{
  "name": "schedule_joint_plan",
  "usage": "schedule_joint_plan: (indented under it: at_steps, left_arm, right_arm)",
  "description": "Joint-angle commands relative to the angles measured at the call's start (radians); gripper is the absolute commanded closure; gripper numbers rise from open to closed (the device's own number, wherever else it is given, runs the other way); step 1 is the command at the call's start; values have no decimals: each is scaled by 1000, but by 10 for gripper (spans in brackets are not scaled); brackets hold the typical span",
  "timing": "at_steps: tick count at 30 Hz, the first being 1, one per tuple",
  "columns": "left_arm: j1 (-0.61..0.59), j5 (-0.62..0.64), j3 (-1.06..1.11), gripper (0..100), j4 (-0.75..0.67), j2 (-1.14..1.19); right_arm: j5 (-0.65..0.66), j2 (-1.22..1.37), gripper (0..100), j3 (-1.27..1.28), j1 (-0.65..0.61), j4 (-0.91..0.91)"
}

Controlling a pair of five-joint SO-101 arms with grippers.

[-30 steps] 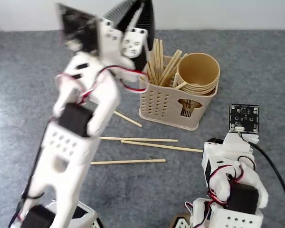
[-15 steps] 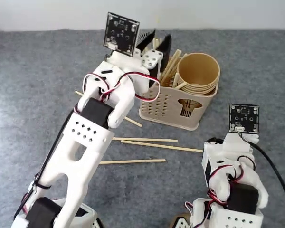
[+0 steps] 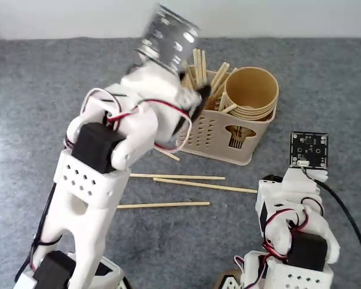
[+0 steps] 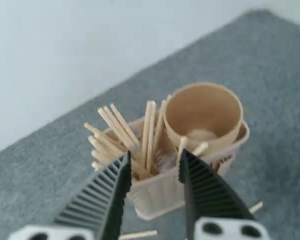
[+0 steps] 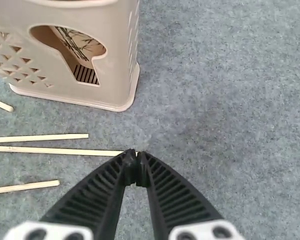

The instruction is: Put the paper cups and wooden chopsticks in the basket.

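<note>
A beige perforated basket (image 3: 228, 138) is seen standing upright on the grey desk (image 3: 337, 96), toward its far side. A stack of paper cups (image 3: 251, 90) is nested, mouth upward, in the basket's right part as the high view shows it. A bundle of wooden chopsticks (image 3: 206, 75) is stood on end in the left part and fans out above the rim. A couple of sticks are leaned against the side of the cups.

The left gripper (image 4: 155, 157) is held above the basket, over the chopstick side. Its jaws are set apart and nothing is held between them. The left arm (image 3: 102, 162) is stretched from the near left corner of the desk across to the basket, and part of the basket's left wall is hidden by it.

Three loose chopsticks (image 3: 186, 178) are found lying flat on the desk in front of the basket, roughly parallel, two close together and the third nearer the arms' bases. A fourth stick (image 3: 170, 155) is partly seen just beside the basket's left corner, under the left arm.

The right gripper (image 5: 136, 159) is held low over the desk in front of the basket, its jaws pressed together on nothing. Its tips appear just beside the end of one loose chopstick; whether they touch cannot be told. The right arm (image 3: 295, 223) is folded at the near right of the desk
</note>
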Motion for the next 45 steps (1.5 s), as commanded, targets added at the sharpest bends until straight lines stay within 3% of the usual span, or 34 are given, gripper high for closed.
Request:
schedule_joint_plan:
  at_steps: [1,7,12,21,27,35,39,45]
  left_arm:
    - [26,-101,-39,848,141,2]
    - [95,-232,96,844,249,-2]
    - [173,-344,352,844,207,-3]
    - [198,-496,822,844,-181,2]
    - [198,-511,1007,844,-474,5]
    - [196,-508,957,844,-496,206]
    - [196,-508,797,844,-342,330]
    - [199,-508,676,857,-253,456]
  right_arm:
    - [-9,-2,985,-5,7,-18]
    - [-9,-2,985,-5,7,-18]
    - [-9,-2,985,-5,10,-18]
    - [-9,-2,985,-5,10,-18]
    - [-8,-2,985,-5,10,-18]
    - [-8,-10,985,-5,10,-18]
    - [-8,-10,985,-5,10,-18]
    - [-8,-10,985,-5,10,-18]
